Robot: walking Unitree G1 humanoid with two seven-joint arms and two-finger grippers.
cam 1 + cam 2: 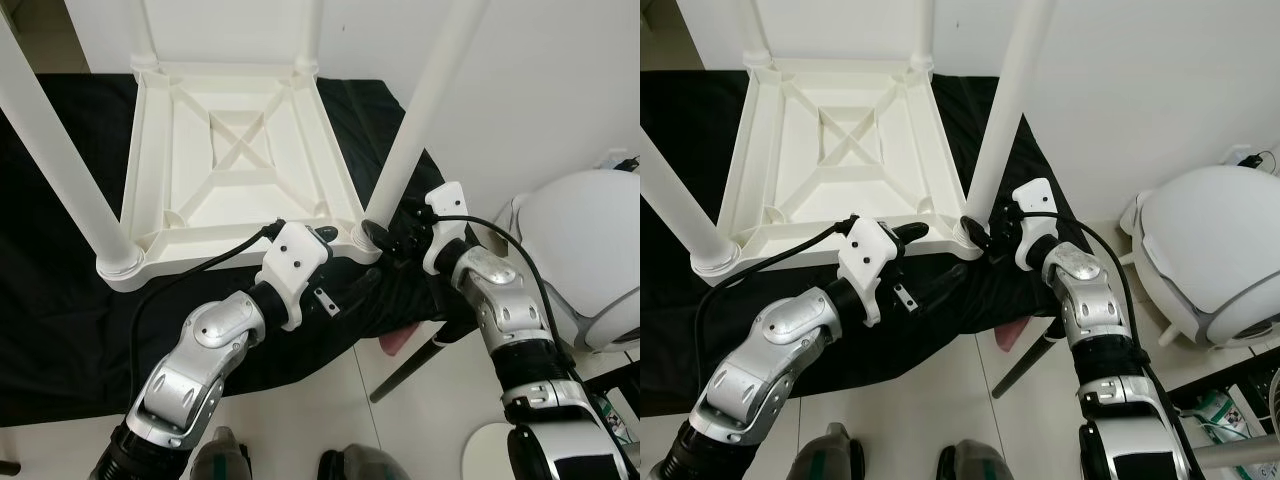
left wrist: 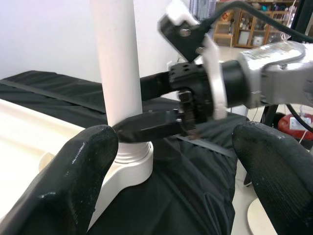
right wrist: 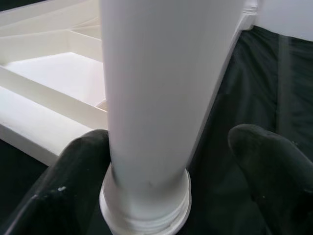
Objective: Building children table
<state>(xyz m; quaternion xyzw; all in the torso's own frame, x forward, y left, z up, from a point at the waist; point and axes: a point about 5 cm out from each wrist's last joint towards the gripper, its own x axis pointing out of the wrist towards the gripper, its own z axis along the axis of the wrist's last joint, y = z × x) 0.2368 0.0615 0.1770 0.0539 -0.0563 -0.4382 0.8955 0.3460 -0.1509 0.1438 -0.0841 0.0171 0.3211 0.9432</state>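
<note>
A white children's table (image 1: 240, 150) lies upside down on a black cloth (image 1: 60, 330), its round white legs pointing up. My right gripper (image 1: 385, 233) is open at the base of the near right leg (image 1: 420, 110), one finger on each side. In the right wrist view one finger (image 3: 78, 181) touches the leg (image 3: 156, 98) and the other stands apart. My left gripper (image 1: 345, 262) is open just in front of that same corner. Its two fingertips (image 2: 83, 171) are spread wide and hold nothing. The left wrist view looks at the leg's socket (image 2: 129, 164).
A white domed appliance (image 1: 580, 250) stands on the floor at the right. A dark slanted leg (image 1: 410, 365) and a pink object (image 1: 393, 343) stick out from under the cloth's near edge. A white wall stands behind the table. The near left leg (image 1: 60, 160) rises close by.
</note>
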